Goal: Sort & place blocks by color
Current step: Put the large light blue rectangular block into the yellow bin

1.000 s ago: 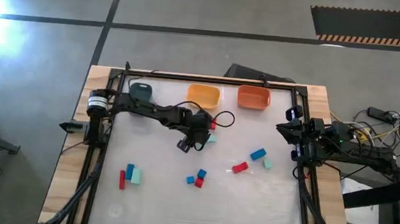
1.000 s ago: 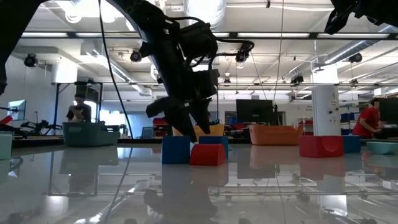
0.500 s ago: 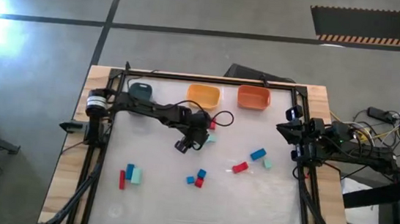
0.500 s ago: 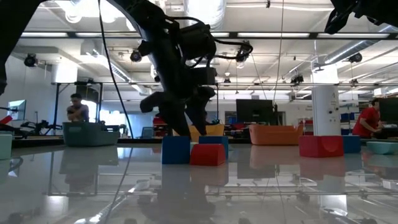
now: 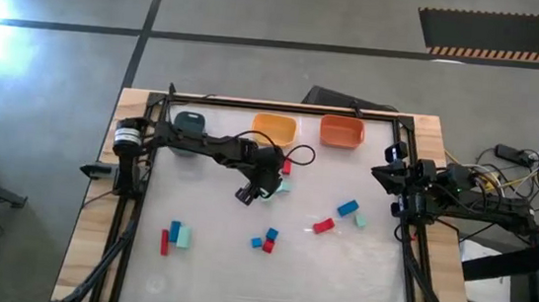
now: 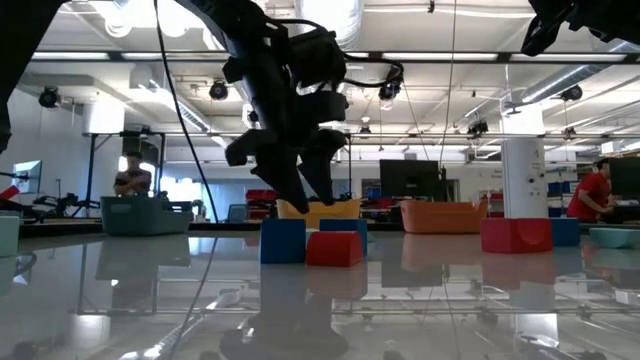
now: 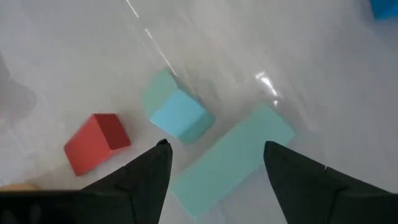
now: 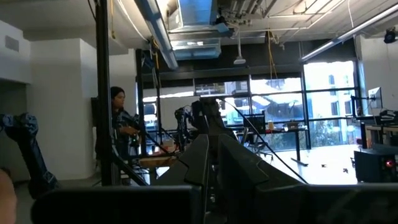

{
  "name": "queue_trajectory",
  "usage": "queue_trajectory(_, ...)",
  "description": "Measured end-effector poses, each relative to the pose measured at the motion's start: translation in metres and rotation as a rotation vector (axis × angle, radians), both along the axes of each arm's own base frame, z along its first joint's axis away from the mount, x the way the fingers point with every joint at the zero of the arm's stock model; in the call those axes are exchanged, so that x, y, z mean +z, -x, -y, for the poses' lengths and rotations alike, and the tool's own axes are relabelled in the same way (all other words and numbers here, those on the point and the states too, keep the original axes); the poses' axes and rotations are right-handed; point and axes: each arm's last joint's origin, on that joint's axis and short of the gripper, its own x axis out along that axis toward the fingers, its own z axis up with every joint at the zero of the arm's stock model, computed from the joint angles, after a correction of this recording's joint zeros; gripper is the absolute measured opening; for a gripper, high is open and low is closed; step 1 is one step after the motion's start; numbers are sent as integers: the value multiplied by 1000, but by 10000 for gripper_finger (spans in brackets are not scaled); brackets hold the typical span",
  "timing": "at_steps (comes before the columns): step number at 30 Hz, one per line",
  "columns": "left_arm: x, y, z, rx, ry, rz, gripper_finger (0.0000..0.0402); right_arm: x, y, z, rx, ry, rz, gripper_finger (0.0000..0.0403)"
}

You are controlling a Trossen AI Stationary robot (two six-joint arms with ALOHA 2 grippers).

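Left gripper [image 7: 214,163] fingers apart above teal bar [image 7: 231,159].

A big open robotics lab: bare ducts [image 8: 199,15] and strip lights overhead, tall windows [image 8: 283,109], monitors [image 6: 405,178], cables, other rigs and people [image 6: 128,178] at benches beyond the framed worktop [image 5: 198,273] on concrete floor [image 5: 263,12].

No text, label, brand, number or sign can be read in any of the views. The blocks, the bins and the tabletop carry no visible lettering. The striped strip on the floor in the high view is only a pattern, without words.
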Motion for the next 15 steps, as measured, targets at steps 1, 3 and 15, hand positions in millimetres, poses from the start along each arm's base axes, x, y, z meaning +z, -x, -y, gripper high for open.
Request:
queue_trajectory(1, 0, -2, -1, -13, 9, 16, 238, 0, 0, 0, 0, 0, 2, 27)
queue_trajectory(3, -3, -1, -1, -28, 25, 4, 238, 0, 0, 0, 0, 0, 1, 27)
queue_trajectory(15, -20, 1, -1, -65, 60, -57, 238, 0, 0, 0, -2, 3, 0, 27)
